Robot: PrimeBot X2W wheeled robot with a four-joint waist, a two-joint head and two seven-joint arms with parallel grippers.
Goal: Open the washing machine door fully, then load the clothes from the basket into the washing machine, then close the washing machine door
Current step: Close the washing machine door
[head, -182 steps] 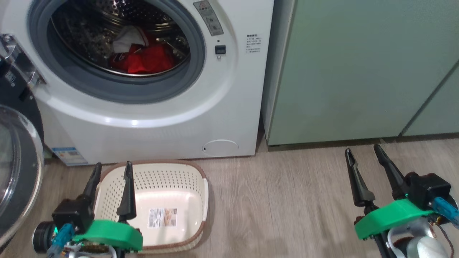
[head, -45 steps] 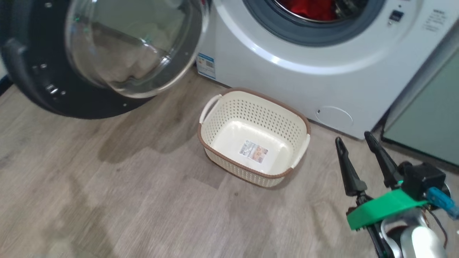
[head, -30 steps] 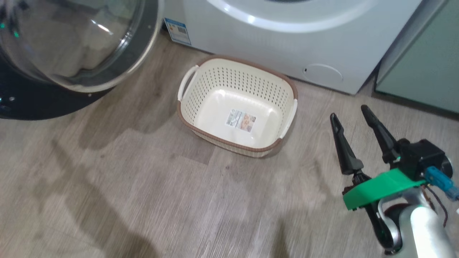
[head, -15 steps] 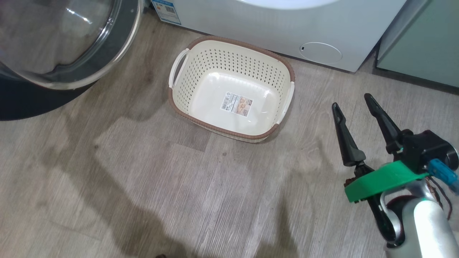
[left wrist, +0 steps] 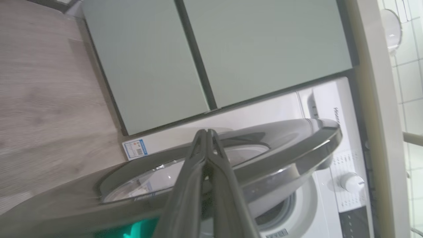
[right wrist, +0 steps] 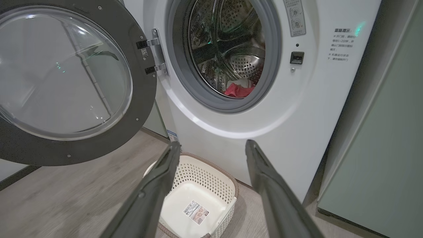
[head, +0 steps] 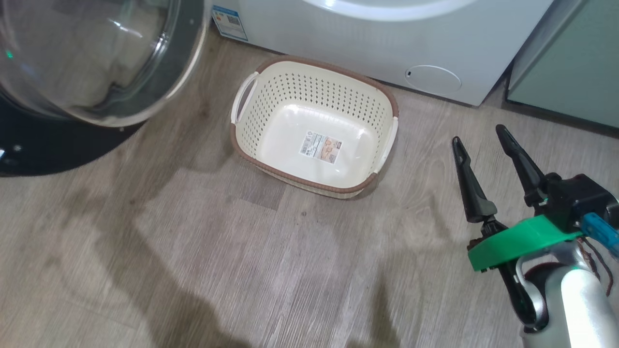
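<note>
Head view: the right end effector hangs over the wood-look floor, its two long dark fingers spread with nothing between them. Ahead and to its left sits the cream-white perforated plastic basket, bare down to its label sticker, just in front of the big white front-loading washing machine. Farther left, the large round washing machine door, black-rimmed with a glass bowl, stands wide open.

Left wrist view: the left end effector has its fingers pressed together on nothing. The door's rim runs right behind the tips; I cannot tell if they touch.

Right wrist view: beyond the spread fingers, the red and white fabric clothes lie low in the steel perforated drum.

Loading looks finished, so closing is the step in hand. Push with the left fingers on the black rim far from the hinge, not on the glass. Follow the door's arc, check that its lower edge clears the basket, and press until the latch catches.
</note>
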